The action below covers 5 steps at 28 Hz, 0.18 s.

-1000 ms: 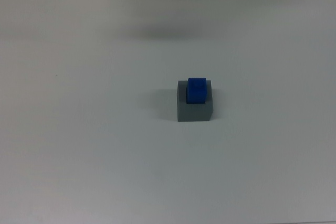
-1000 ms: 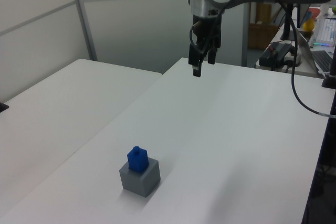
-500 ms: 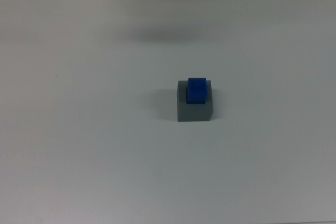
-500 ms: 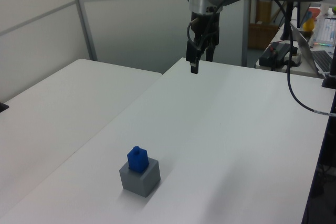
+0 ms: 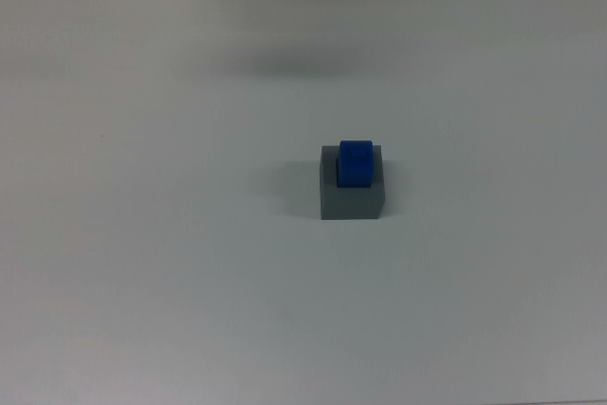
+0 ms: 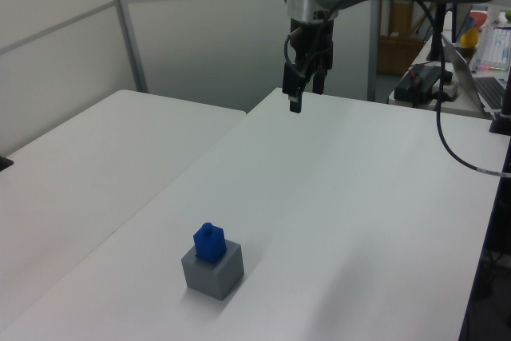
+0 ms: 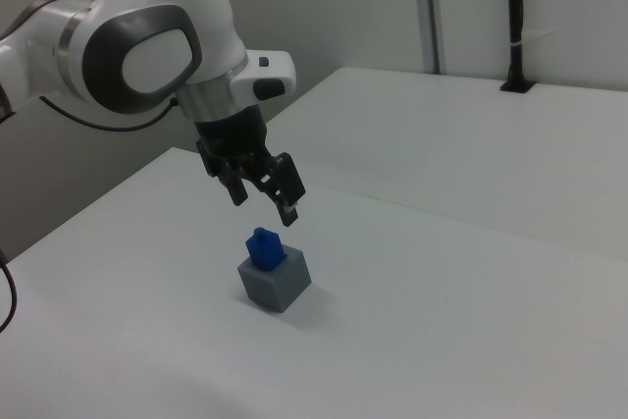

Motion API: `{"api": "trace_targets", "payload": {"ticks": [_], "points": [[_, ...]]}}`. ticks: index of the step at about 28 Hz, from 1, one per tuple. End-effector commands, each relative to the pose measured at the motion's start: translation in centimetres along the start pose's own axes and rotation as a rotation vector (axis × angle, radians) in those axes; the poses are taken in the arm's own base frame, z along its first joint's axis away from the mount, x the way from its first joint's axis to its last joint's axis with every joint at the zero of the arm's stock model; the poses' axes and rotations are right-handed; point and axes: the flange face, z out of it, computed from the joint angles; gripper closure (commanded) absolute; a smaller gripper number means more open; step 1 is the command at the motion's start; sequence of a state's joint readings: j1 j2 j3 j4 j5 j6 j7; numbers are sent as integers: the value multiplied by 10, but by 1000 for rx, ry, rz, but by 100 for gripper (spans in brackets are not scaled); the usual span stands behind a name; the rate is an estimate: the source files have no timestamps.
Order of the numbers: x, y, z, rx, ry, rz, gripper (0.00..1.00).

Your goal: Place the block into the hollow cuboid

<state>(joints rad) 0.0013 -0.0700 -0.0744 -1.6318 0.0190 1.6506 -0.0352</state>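
Barely shifted, my gripper [image 6: 297, 92] hangs open and empty, upper centre; block [image 6: 209, 243] seated in hollow cuboid [image 6: 212, 269]; retreat without nudging it.

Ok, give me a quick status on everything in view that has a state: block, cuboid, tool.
block: upright, seated in the hollow cuboid's recess, top part sticking out, not held.
hollow cuboid: upright on the white table, holding the block.
tool: open, empty, raised above the table, apart from the block and the cuboid.
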Motion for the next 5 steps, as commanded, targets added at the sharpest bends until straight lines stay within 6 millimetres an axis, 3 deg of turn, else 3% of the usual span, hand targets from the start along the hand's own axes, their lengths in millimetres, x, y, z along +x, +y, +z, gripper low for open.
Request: {"api": "trace_targets", "payload": {"ticks": [1, 5], "points": [[2, -3, -1, 20, -5, -3, 0], [2, -5, -1, 20, -7, 0, 0]]}}
